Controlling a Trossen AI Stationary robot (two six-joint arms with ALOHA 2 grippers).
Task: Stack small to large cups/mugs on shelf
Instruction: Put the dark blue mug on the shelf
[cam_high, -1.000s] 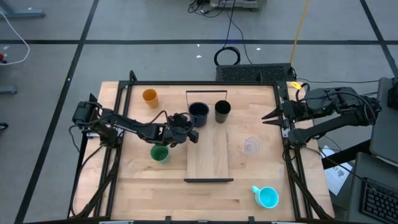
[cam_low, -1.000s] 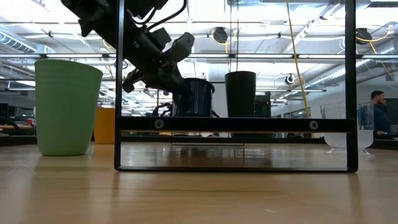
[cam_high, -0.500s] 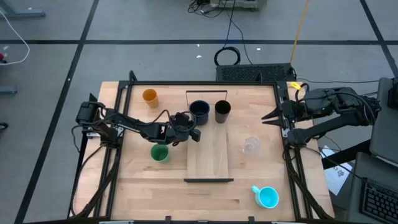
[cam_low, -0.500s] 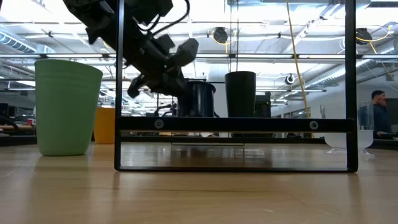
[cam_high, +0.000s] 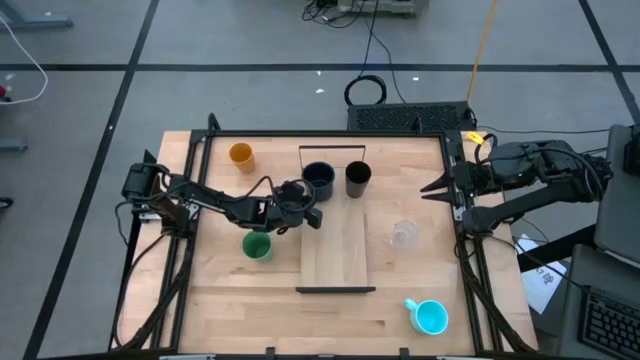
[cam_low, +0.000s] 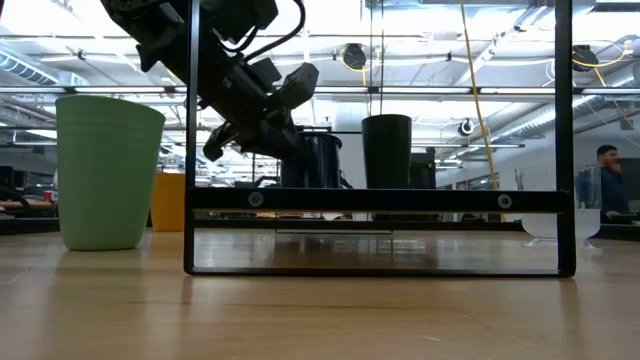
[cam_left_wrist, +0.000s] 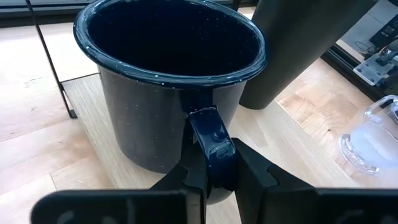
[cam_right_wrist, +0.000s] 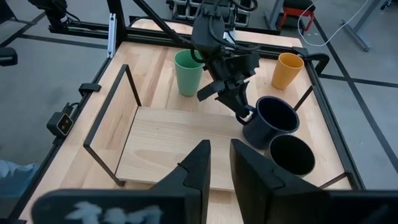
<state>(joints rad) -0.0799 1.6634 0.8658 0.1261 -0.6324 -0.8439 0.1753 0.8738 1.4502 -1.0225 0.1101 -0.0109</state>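
We log the left tool (cam_left_wrist: 211, 177) clenched on the handle of the dark enamel mug (cam_left_wrist: 171, 81), which stands on the shelf (cam_high: 336, 250) just ahead of it. Tall black cup (cam_left_wrist: 298, 43) beside the mug: we judge any swing could topple it. Right tool (cam_high: 430, 187) parked at the counter edge, fingers apart.

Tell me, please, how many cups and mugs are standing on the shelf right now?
2: the dark mug, its handle in the left claw, and the black cup beside it, both at the shelf's far end.
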